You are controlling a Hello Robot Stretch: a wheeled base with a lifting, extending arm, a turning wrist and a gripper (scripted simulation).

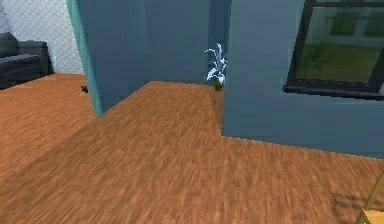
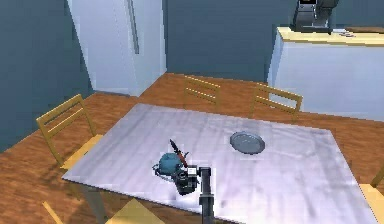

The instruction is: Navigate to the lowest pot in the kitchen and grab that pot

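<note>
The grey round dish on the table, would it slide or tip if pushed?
The grey round dish looks shallow and wide, lying flat on the table, so a push would probably slide it rather than tip it. Its low rim likely gives little to grab from the side. It seems rigid, not floppy.

A plate (image 2: 248, 143) lies on the table (image 2: 140, 140) (chairs (image 2: 68, 118) around), counter (image 2: 320, 70) behind.
</note>
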